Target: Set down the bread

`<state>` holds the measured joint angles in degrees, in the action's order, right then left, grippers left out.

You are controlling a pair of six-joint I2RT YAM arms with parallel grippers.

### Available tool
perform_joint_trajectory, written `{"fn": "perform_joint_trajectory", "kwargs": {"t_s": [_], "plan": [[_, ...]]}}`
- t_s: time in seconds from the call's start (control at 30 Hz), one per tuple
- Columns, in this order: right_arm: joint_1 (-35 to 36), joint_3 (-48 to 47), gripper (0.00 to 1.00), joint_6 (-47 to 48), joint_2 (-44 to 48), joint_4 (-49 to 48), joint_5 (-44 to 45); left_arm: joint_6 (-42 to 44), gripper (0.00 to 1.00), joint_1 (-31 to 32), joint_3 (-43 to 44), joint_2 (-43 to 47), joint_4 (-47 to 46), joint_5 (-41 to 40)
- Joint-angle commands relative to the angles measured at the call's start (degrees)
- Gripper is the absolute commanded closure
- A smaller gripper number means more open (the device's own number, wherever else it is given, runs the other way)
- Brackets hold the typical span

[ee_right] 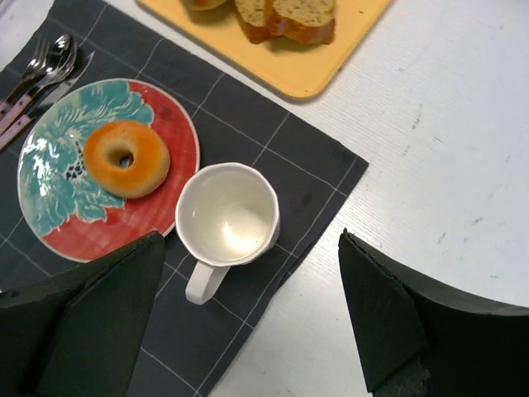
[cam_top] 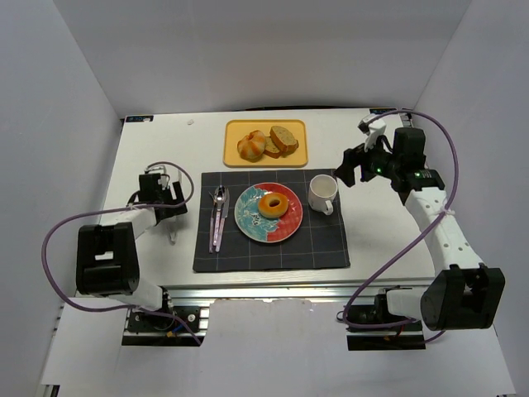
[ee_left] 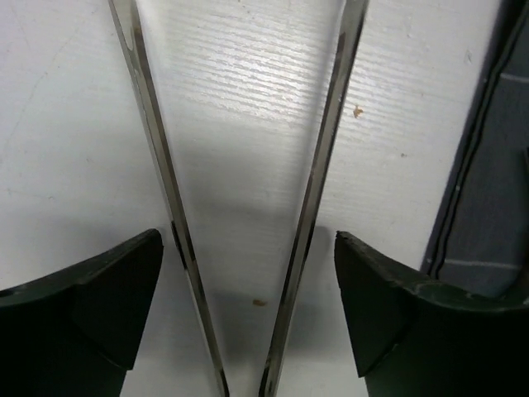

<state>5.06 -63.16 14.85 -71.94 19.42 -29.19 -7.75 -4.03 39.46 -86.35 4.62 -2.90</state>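
The bread (cam_top: 273, 203), a small golden-orange ring, lies on the red and teal plate (cam_top: 248, 217) in the middle of the dark placemat (cam_top: 273, 252). In the right wrist view the bread (ee_right: 126, 157) sits on the plate (ee_right: 58, 141), up and left of my right gripper (ee_right: 251, 240). My right gripper (cam_top: 351, 169) is open and empty, hovering above the placemat's right edge beside the mug. My left gripper (cam_top: 164, 188) is open over the bare table left of the placemat. In its wrist view (ee_left: 248, 240), two metal tong arms (ee_left: 318, 182) run between the fingers without touching them.
A white mug (cam_top: 322, 193) stands right of the plate, also in the right wrist view (ee_right: 227, 211). A yellow tray (cam_top: 235, 132) at the back holds a striped bun and bread slices. Cutlery (cam_top: 218, 217) lies left of the plate. White walls enclose the table.
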Motion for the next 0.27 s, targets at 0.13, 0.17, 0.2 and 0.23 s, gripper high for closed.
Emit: {"fn": "perform_joint_trajectory", "kwargs": {"t_s": [0.13, 0.17, 0.2, 0.23], "plan": [[0.21, -5.13, 0.1, -7.12, 0.93, 1.76, 8.0, -2.27, 0.02, -0.89, 0.52, 11.29, 3.2, 0.44], [0.21, -5.14, 0.11, -7.03, 0.75, 1.76, 8.27, -2.88, 0.02, -0.89, 0.79, 14.94, 3.55, 0.0], [0.21, -5.05, 0.11, -6.68, 0.75, 1.59, 8.27, -4.8, 0.02, -0.89, 0.79, 16.89, 3.73, -0.53], [0.21, -4.79, 0.11, -6.59, 0.92, 0.19, 7.66, -5.95, 0.02, -0.89, 0.7, 21.0, 3.55, -1.14]]}}
